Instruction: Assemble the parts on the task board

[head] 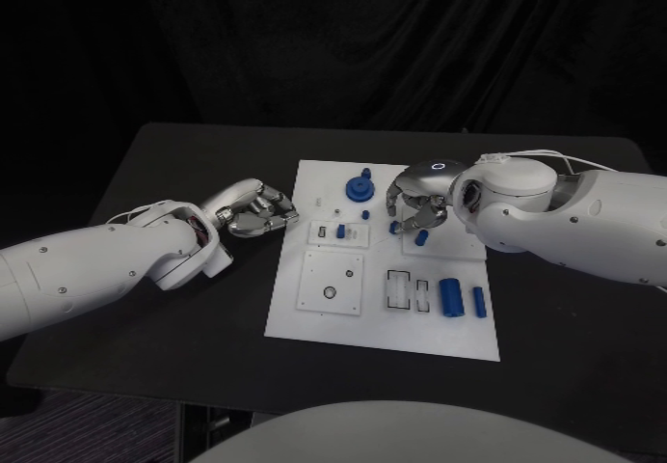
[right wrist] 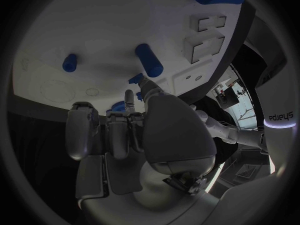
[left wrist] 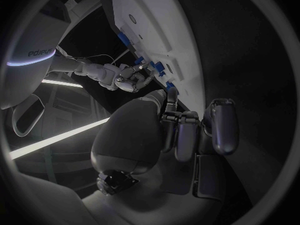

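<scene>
Head view shows the white task board [head: 383, 318] lying in the middle of the black tabletop [head: 167, 154], with the right hand [head: 417, 204] hovering over its far half and the left hand [head: 254, 210] parked just off its left edge. The left hand's fingers [head: 279, 218] are curled in on nothing, touching no part. The right hand's fingers [head: 396, 228] reach down at a small blue part [head: 395, 228]; whether they pinch it or merely touch it, I cannot tell.

As for progress, it looks early to middling. A blue gear-like piece [head: 360, 188] sits at the far end of the board and a short blue peg [head: 340, 231] stands near the centre, seemingly seated. Two blue cylinders, a thick one [head: 450, 295] and a thin one [head: 478, 302], lie loose on the near right of the board beside open rectangular slots [head: 400, 289], and a round hole [head: 330, 293] in the near-left panel is empty. I'd judge several parts yet to place.
</scene>
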